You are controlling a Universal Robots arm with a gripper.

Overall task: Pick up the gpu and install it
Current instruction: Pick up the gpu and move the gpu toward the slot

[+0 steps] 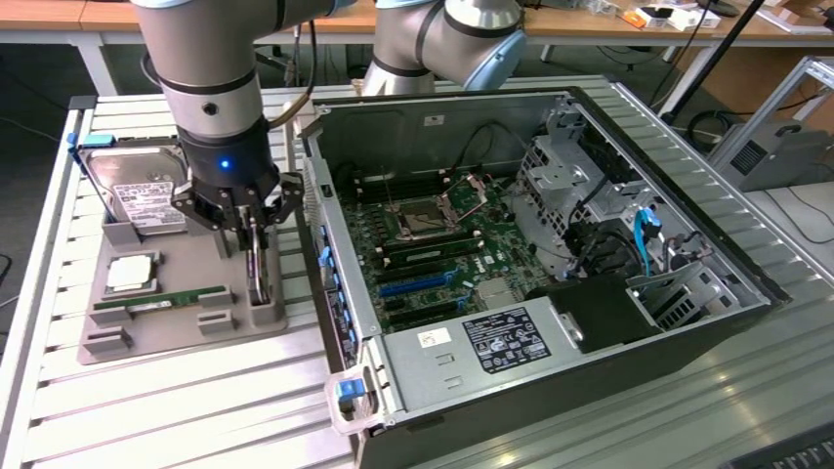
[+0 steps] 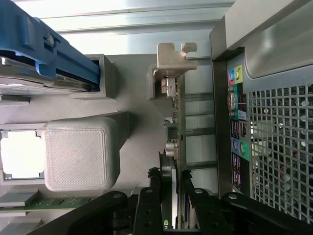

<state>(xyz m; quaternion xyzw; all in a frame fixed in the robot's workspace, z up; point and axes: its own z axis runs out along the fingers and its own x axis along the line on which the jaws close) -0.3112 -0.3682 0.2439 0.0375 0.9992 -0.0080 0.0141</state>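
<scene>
Wrist view shows my end effector [image 2: 171, 178] clamped across the gpu [image 2: 177, 117], which stands on edge in its gray holder [image 2: 129, 93] (flat faces offered to me), just beside the open computer case [image 1: 548, 127].

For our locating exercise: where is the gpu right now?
The gpu stands on edge in the grey tray at the exterior view's left, on the side nearest the open computer case, gripped by the gripper.

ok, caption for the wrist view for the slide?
Gripper clamped on the gpu, which stands on edge in its grey holder beside the PC case's rear panel.
</scene>
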